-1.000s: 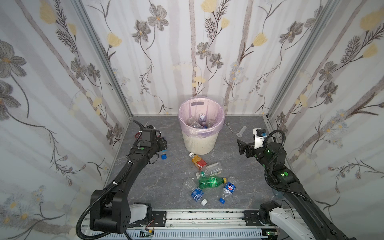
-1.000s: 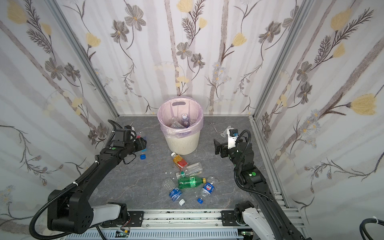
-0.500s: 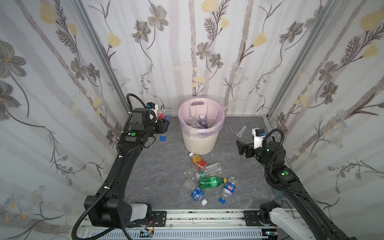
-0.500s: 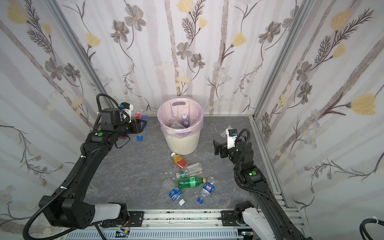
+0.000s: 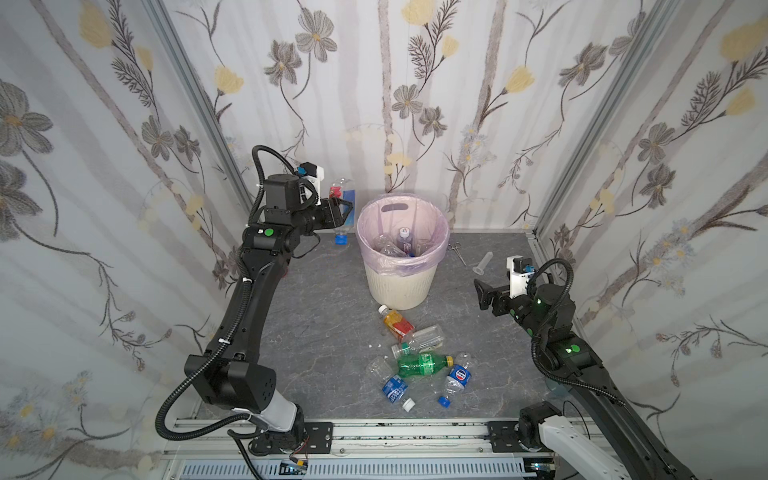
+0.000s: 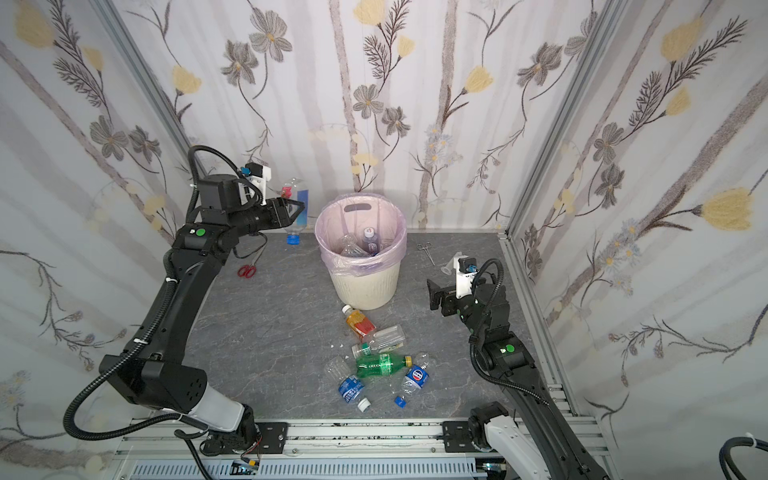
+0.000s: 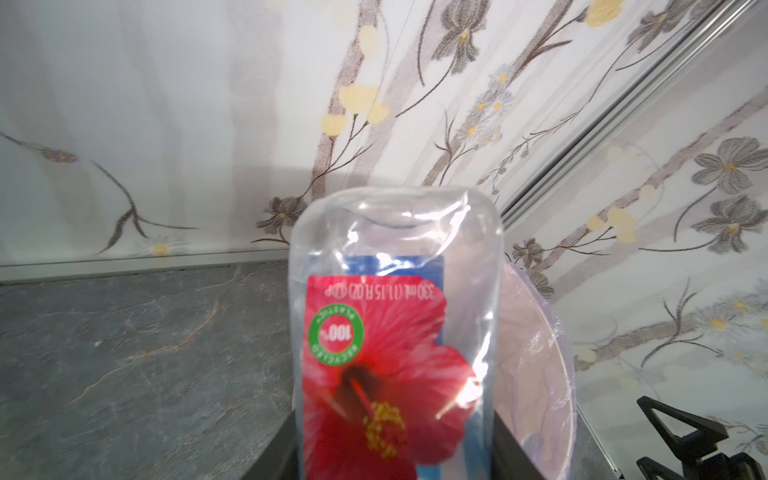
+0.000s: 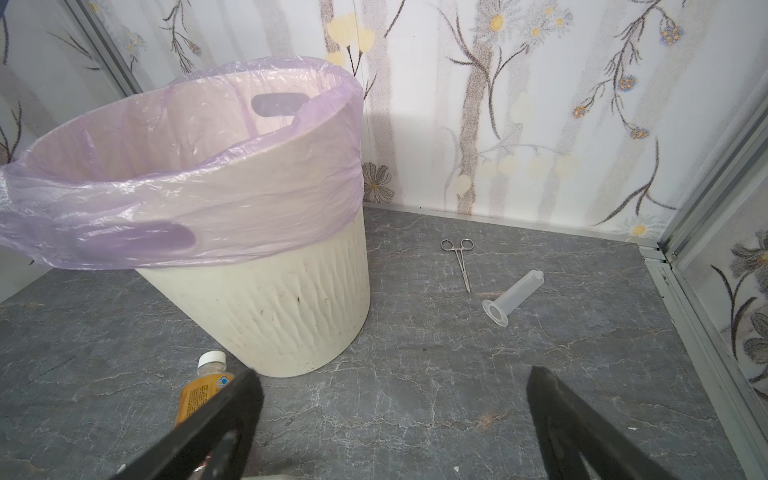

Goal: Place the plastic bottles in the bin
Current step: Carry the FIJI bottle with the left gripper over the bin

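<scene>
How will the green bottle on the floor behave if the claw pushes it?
Probably it rolls: the green bottle lies on its round side. It looks empty, so likely light. The blue-labelled bottle beside its cap may shift too.

- Can't see the cap end of the held bottle (image 7: 395, 332) in the left wrist view, chopped by the bottom edge; small label print kinda blurry.
- Barely shows the left end effector (image 7: 394, 455) there, just dark slivers beside the bottle.
- Only catches a sliver of the bin (image 7: 536, 353) behind it.
- No counting the bottles inside (image 5: 392, 247) from the top views, too jumbled.
- Loses half the orange bottle (image 8: 199, 386) behind a blurry right end effector (image 8: 392, 374) finger.
</scene>
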Controlling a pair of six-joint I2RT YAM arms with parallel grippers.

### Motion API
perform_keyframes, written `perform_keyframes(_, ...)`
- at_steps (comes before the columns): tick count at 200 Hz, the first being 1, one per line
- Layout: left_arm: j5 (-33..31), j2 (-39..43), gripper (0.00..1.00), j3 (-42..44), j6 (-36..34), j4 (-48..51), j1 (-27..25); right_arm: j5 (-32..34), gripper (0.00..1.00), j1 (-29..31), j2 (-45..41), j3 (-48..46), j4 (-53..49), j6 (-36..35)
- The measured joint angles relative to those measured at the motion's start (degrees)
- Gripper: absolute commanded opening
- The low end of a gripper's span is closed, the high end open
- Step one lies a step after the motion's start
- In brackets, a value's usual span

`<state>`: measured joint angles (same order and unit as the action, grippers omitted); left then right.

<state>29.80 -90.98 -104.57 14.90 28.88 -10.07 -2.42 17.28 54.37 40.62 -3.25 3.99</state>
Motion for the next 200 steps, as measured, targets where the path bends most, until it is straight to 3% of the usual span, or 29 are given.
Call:
perform_keyframes(45,2.01,-6.03,0.54,-5.46,0.07,0.13,-4.15,0.04,1.00,0.00,-0.17,0.24,-0.17,0.02)
perform_keyframes(99,2.95,-12.31,0.54,-10.56,-1.81,0.11,-5.40,0.92,1.00,0.00,-2.23,0.33,-2.51,0.02)
perform_keyframes(200,-1.42,-17.18,0.60,-12.85,-4.63,0.28,-8.63,1.46,1.00,0.00,-3.78,0.31,-4.59,0.07)
